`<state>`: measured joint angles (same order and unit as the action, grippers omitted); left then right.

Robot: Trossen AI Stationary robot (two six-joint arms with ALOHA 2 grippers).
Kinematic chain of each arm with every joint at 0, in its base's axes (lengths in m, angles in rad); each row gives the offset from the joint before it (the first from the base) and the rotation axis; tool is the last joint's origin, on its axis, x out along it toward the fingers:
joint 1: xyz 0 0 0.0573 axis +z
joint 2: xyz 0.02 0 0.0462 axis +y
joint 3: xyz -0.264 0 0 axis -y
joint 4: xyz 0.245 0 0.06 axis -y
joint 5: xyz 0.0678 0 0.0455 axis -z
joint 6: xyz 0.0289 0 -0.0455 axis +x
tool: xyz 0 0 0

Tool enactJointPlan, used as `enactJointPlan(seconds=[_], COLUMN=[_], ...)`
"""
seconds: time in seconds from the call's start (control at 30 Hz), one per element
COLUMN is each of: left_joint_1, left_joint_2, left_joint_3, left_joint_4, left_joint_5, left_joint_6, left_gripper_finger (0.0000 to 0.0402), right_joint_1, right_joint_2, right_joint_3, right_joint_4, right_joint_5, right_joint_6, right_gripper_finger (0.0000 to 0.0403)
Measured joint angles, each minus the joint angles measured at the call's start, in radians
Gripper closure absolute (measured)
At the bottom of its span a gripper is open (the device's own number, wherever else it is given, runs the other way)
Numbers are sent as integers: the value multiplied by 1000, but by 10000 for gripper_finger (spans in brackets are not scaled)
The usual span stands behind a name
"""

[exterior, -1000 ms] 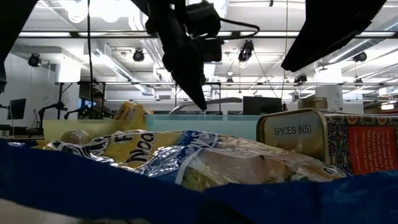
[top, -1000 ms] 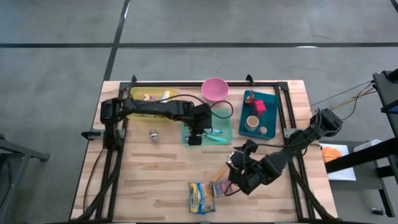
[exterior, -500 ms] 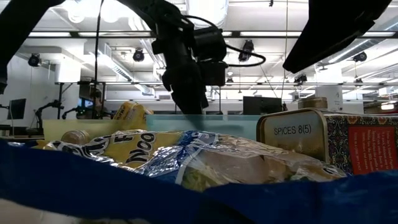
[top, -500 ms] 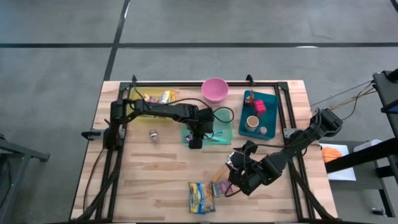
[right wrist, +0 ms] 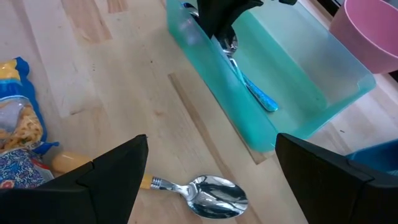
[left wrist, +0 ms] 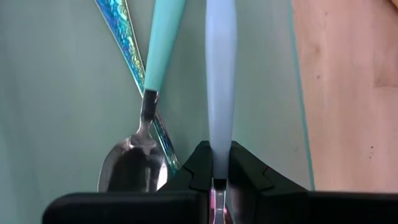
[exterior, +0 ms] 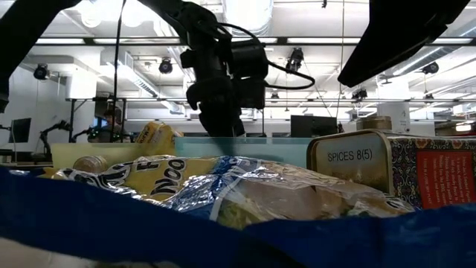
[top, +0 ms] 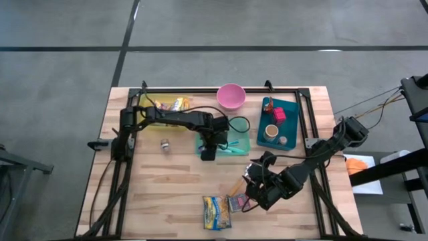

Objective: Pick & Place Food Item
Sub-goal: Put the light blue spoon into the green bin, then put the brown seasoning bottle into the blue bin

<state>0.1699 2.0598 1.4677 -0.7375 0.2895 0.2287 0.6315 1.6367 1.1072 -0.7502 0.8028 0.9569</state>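
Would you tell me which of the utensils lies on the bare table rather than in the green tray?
The yellow-handled spoon, out on the wood by the open right gripper; the others lie inside the green tray.

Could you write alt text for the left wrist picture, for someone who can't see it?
The left gripper is shut on a pale blue utensil handle over a green tray. Beside it lie a teal-handled spoon and an iridescent utensil, with wooden table past the tray's edge.
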Motion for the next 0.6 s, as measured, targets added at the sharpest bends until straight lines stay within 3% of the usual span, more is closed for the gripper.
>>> enactJointPlan(seconds=[0.1, 0.3, 0.6], left_joint_1=[1, 1, 1], left_joint_2=[0, 0, 0], left_joint_3=[0, -1, -1], left_joint_4=[-7, -18, -24], left_joint_5=[0, 0, 0], left_joint_6=[-22, -70, -108], left_gripper_finger=[369, 312, 265], right_joint_1=[0, 0, 0], right_joint_2=[0, 0, 0], right_joint_3=[0, 0, 0], right_joint_4=[2, 2, 1], right_joint_5=[0, 0, -1], right_joint_6=[0, 0, 0], right_gripper_finger=[53, 53, 53])
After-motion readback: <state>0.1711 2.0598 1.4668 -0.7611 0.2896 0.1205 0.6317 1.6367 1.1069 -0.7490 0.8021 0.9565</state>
